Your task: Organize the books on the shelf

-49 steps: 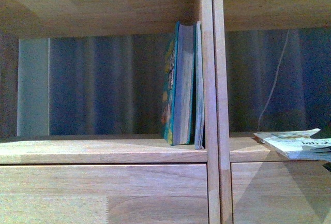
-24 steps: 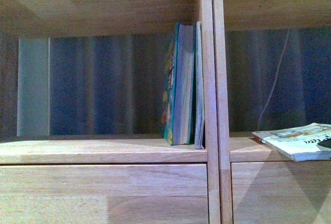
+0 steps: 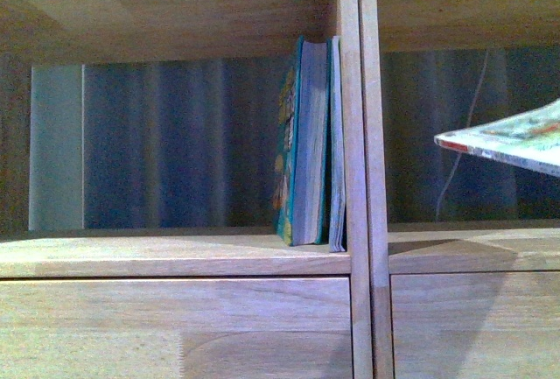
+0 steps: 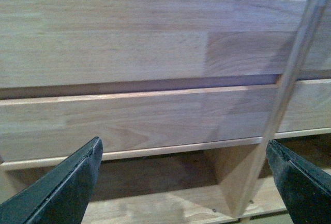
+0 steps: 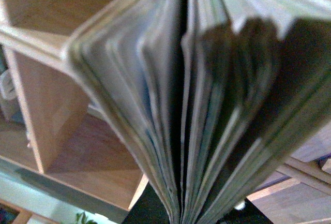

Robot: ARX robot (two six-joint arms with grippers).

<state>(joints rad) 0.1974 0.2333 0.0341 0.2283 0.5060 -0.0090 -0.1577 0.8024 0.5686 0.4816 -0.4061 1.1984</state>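
A large light-brown wooden shelf (image 3: pixel 175 256) fills the front view, split by a vertical centre divider (image 3: pixel 359 134), with plain drawer fronts (image 3: pixel 175 326) below the open compartments. In the left compartment, two standing books (image 3: pixel 308 143) are upright and pressed against the divider, teal-edged with greyish pages.

In the right compartment, a thin loose book (image 3: pixel 512 138) hangs in the air, well above the shelf board, tilted with its near corner lowest. My right claw (image 5: pixel 196 146) is clamped on this book. In the right wrist view its fanned pages (image 5: pixel 155 105) fill the frame, and the dark fingertips pinch them from both sides at the bottom.

My left claw (image 4: pixel 183 146) is spread wide and holds nothing. It faces the drawer fronts (image 4: pixel 129 43) low on the unit.

I judge that I am mid-carry, taking the loose book to join the upright pair. The next move calls for turning it upright, carrying it around the divider and sliding it in beside the standing books without tipping them. The pages are splaying, so the grip may be loose.
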